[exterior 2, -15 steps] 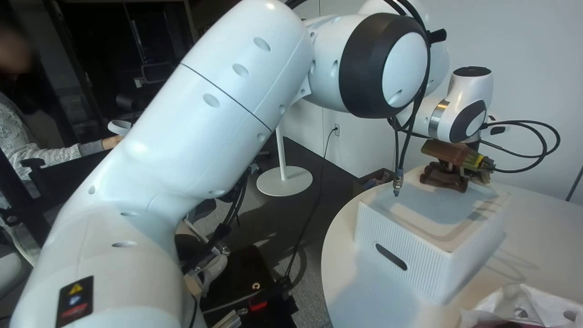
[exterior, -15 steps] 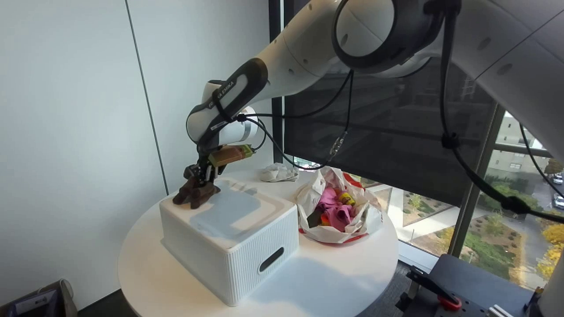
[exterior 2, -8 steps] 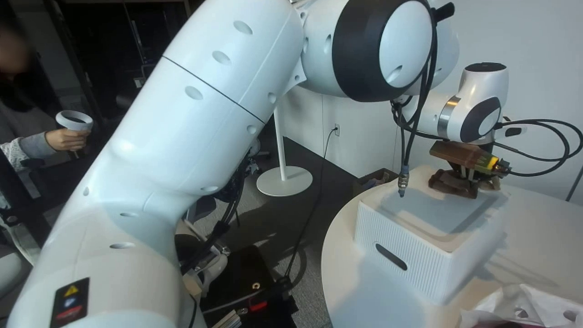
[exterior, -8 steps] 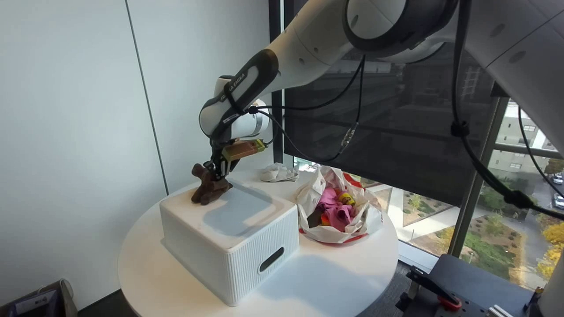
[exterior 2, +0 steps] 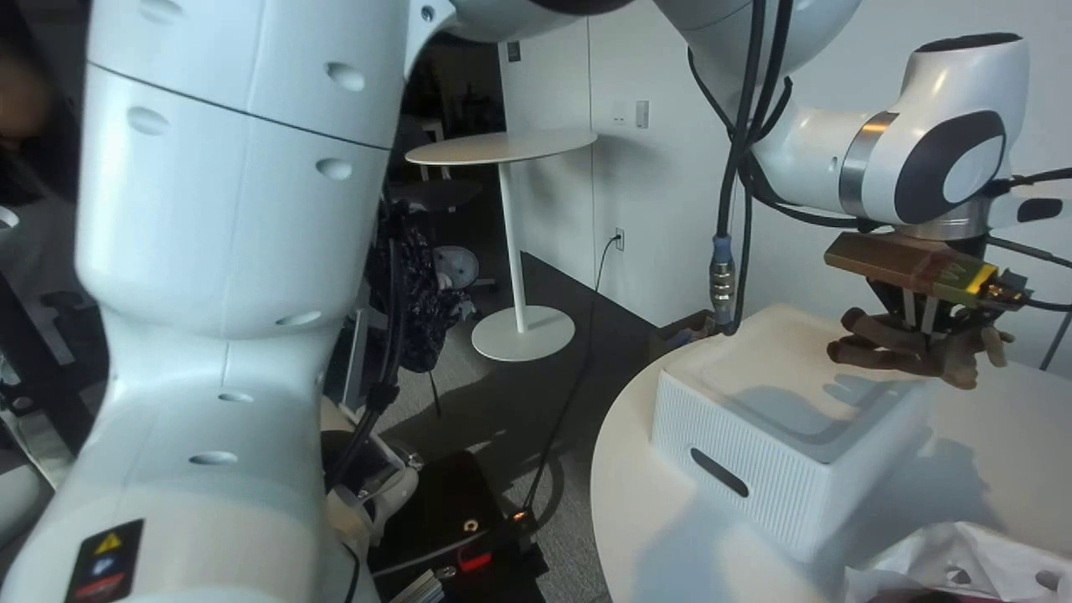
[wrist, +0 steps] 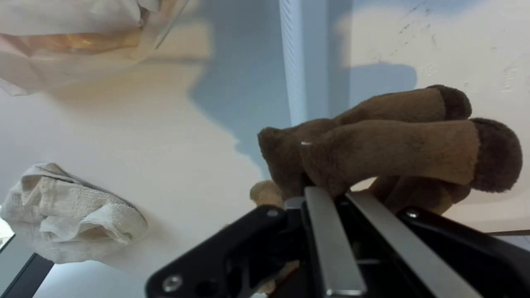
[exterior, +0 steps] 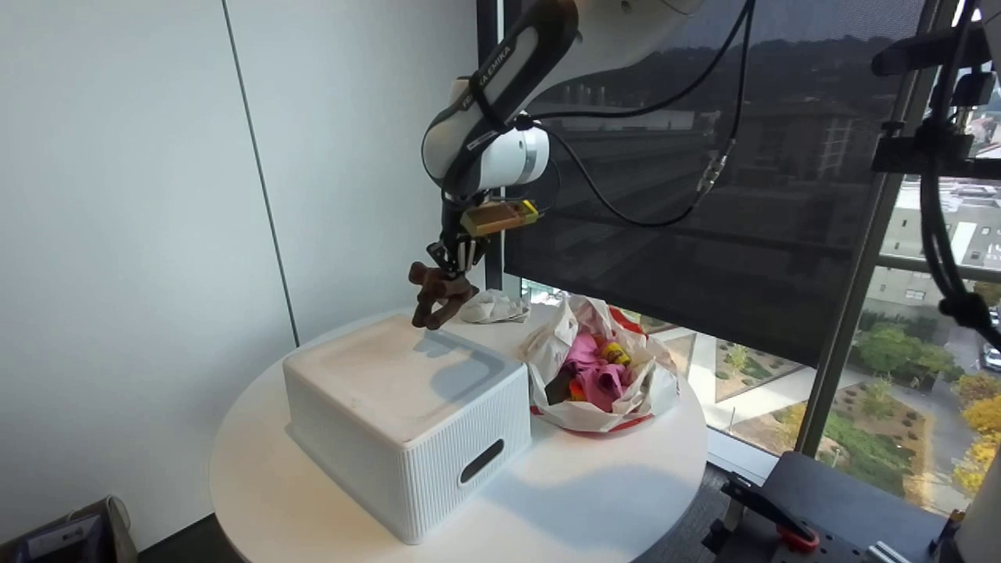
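Brown toy (wrist: 372, 147) hangs pinched mid-body in the gripper (wrist: 333, 193), so two limbs (wrist: 434, 151) project freely toward three o'clock, over the box (wrist: 468, 54) (wrist view).

"Where's each view looking from?"
"In an exterior view, we're looking down across the table (exterior: 313, 500) toward the window (exterior: 884, 407); in an exterior view, past the nearby arm (exterior 2: 218, 276)."
"The wrist view?"
"Facing down, close over the toy (wrist: 389, 149). All are sharing the box (exterior: 407, 430)."
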Robot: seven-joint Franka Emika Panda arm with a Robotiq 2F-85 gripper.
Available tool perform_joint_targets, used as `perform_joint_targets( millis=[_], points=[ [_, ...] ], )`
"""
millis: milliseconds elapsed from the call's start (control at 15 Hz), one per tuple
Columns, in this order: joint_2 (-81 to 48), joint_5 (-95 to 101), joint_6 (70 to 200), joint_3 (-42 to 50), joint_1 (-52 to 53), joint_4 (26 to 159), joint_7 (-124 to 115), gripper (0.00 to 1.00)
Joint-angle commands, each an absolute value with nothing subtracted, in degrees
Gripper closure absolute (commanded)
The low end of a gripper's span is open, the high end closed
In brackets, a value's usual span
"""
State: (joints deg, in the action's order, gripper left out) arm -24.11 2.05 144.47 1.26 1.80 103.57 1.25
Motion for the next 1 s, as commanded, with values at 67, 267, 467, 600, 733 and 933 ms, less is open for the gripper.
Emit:
perform_joint_targets(
  millis=[67,267,467,600,733,933],
  points=[
    [-9.05,7.13,146.03,5.92,0.73,120.18,-3.71,0.93],
    [-1.43,11.42,145.15,8.59,-1.48,128.64,-7.08,0.93],
    [2.86,14.56,143.76,10.21,-4.76,134.30,-9.60,0.93],
    [3.13,14.97,142.60,10.81,-7.01,136.44,-10.40,0.93],
    [1.46,15.84,144.12,11.30,-8.85,137.97,-10.58,0.93],
    [-2.95,15.12,146.19,11.26,-9.88,138.64,-10.19,0.93]
  ],
)
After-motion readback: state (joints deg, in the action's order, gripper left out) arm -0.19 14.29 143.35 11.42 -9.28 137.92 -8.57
